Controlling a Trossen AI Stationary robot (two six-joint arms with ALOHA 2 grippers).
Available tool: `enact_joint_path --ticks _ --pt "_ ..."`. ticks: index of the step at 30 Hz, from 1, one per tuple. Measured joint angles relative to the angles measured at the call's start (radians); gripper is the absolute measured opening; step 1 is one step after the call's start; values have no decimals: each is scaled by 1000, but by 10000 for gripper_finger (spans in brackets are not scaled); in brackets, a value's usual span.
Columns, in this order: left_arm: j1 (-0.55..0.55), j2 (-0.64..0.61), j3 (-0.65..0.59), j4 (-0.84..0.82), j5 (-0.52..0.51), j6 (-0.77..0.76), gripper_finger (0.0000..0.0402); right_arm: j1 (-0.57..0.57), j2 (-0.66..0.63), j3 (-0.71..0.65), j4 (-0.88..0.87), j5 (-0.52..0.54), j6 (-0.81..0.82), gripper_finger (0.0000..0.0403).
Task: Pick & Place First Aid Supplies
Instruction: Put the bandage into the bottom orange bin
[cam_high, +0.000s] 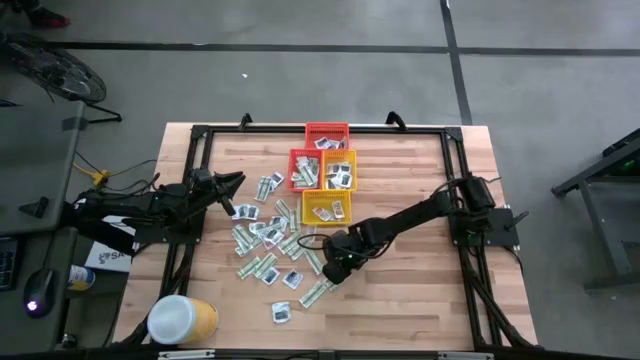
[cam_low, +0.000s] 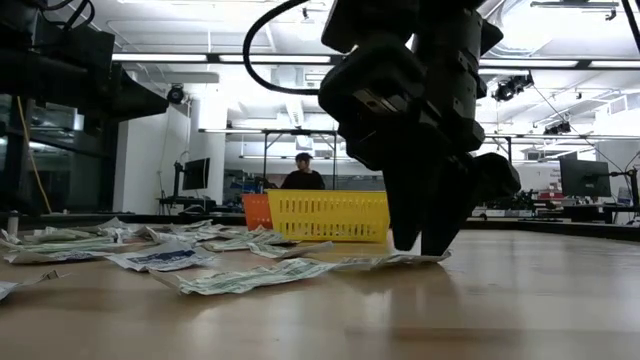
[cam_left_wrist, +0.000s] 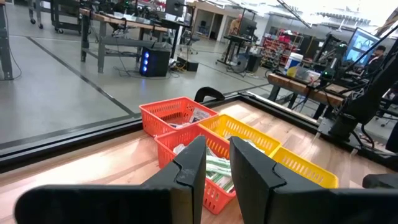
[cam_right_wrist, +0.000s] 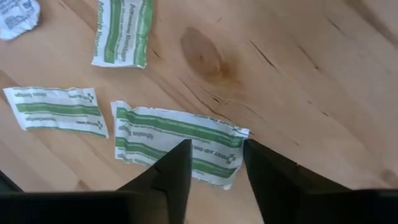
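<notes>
Many first aid supplies, small green-and-white strips and white squares (cam_high: 262, 240), lie flat on the wooden table (cam_high: 420, 300). My right gripper (cam_right_wrist: 214, 165) points steeply down at the table's middle, open. Its fingers straddle one end of a green-and-white packet (cam_right_wrist: 168, 134) that lies flat on the wood. In the low view its fingertips (cam_low: 405, 238) reach down to that packet (cam_low: 385, 261). My left gripper (cam_left_wrist: 214, 168) waits level at the table's left side (cam_high: 235, 185), open with a narrow gap and nothing in it. My right gripper comes at the packet's end (cam_right_wrist: 214, 152) from above, one finger over the strip, the other at its short edge. The packet lies flat on the table. Whether the fingertips touch it I cannot tell.
Small baskets stand at the far middle: red (cam_high: 327, 135), a second red (cam_high: 303, 170), orange (cam_high: 341, 170), and yellow (cam_high: 326, 207) nearest my right gripper. A yellow tub with a white lid (cam_high: 182, 320) sits at the near left corner. Bare wood lies to the right.
</notes>
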Motion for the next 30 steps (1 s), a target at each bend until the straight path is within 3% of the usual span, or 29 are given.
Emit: enact_joint_path --ticks 8,19,27,30 --pt "0 0 0 0 0 0 73 -5 3 0 -50 25 -85 90" --pt "0 0 0 0 0 0 73 6 3 0 -54 67 -85 94" --pt "0 0 0 0 -1 0 73 4 5 0 -43 32 -96 13" --pt "0 0 0 0 -1 0 73 4 6 -2 -18 7 -97 5"
